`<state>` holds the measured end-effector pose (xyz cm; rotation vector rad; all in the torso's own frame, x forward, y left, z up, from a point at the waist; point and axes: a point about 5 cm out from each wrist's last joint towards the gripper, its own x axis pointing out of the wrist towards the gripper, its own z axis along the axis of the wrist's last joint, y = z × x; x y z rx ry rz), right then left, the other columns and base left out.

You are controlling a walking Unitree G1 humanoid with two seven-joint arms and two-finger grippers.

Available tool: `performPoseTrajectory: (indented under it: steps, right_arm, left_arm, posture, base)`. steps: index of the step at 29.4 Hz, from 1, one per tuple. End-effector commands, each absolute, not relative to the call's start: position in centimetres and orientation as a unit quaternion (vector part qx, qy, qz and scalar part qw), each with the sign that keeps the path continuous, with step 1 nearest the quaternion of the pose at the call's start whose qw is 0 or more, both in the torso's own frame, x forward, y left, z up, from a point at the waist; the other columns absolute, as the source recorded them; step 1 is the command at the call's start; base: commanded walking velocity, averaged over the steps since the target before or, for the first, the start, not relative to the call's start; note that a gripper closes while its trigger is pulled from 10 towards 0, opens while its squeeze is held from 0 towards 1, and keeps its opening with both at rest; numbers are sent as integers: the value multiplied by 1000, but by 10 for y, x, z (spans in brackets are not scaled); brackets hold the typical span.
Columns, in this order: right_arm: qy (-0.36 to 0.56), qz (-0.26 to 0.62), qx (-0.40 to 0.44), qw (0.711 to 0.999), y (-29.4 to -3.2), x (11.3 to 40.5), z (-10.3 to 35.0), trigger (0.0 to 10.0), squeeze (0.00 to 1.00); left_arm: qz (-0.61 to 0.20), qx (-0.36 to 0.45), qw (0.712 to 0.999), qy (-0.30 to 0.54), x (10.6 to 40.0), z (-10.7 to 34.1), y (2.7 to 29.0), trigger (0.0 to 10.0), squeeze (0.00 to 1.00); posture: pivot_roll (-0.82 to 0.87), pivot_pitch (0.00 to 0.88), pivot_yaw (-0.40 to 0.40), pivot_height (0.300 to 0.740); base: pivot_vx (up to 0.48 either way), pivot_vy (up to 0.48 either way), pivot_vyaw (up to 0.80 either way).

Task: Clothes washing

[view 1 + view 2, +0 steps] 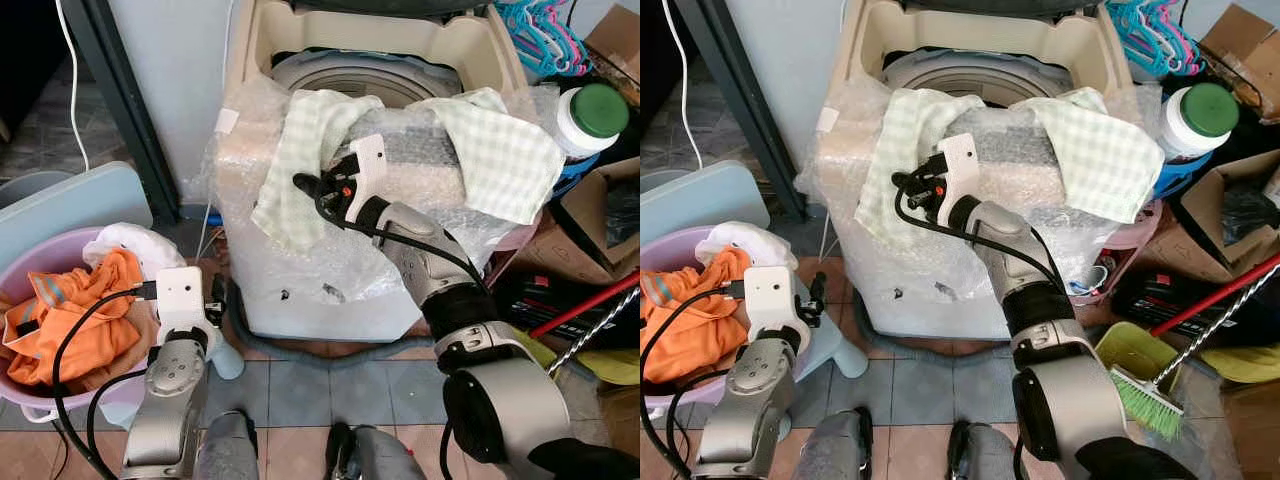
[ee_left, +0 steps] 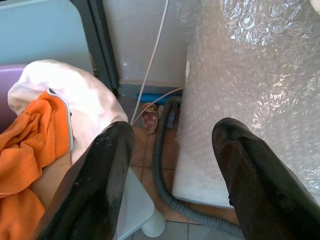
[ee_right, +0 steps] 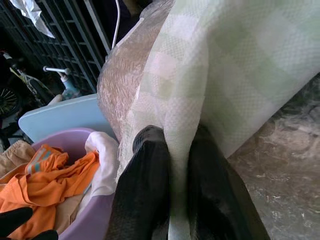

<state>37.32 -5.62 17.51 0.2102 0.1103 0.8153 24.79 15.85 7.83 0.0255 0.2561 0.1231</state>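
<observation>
A top-loading washing machine (image 1: 470, 45) wrapped in bubble wrap stands in front of me, lid up. A green-and-white checked cloth (image 1: 300, 150) is draped over its front edge. My right gripper (image 1: 305, 183) is shut on the cloth's left hanging part; in the right wrist view the fabric (image 3: 225, 75) is pinched between the two black fingers (image 3: 145, 190). A purple basin (image 1: 60, 245) holding orange clothing (image 1: 70, 320) and a white garment (image 2: 85, 100) sits on a light blue stool at my left. My left gripper (image 2: 172, 135) hangs open and holds nothing, low between the basin and the machine.
A white jar with a green lid (image 1: 590, 115) and coloured hangers (image 1: 540, 35) are at the machine's right. Boxes, a red-handled broom (image 1: 590, 305) and a green brush (image 1: 1140, 385) crowd the right floor. A light blue stool (image 1: 70, 200) and a grey drain hose (image 2: 162, 165) lie left.
</observation>
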Motion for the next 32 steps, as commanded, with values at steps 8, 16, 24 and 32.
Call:
performPoseTrajectory:
  steps: [8,16,24,32]
  right_arm:
    - [-128,193,203,951,-126,417,285,0,0]
    - [-156,31,-5,987,-176,421,314,10000,1000]
    - [-124,101,-117,980,-177,416,280,10000,1000]
    - [-137,25,-241,960,-238,395,262,10000,1000]
  left_arm:
    - [70,13,989,130,250,75,157,10000,0]
    - [71,11,989,128,251,75,156,10000,0]
    - [68,8,989,130,249,74,155,10000,0]
    - [63,7,989,134,248,72,153,10000,0]
  posture:
    - [108,101,-83,740]
    - [99,99,-84,740]
    - [86,103,-80,740]
    - [67,106,-79,740]
  base:
    - [0,0,0]
    - [0,0,0]
    - [0,0,0]
    - [0,0,0]
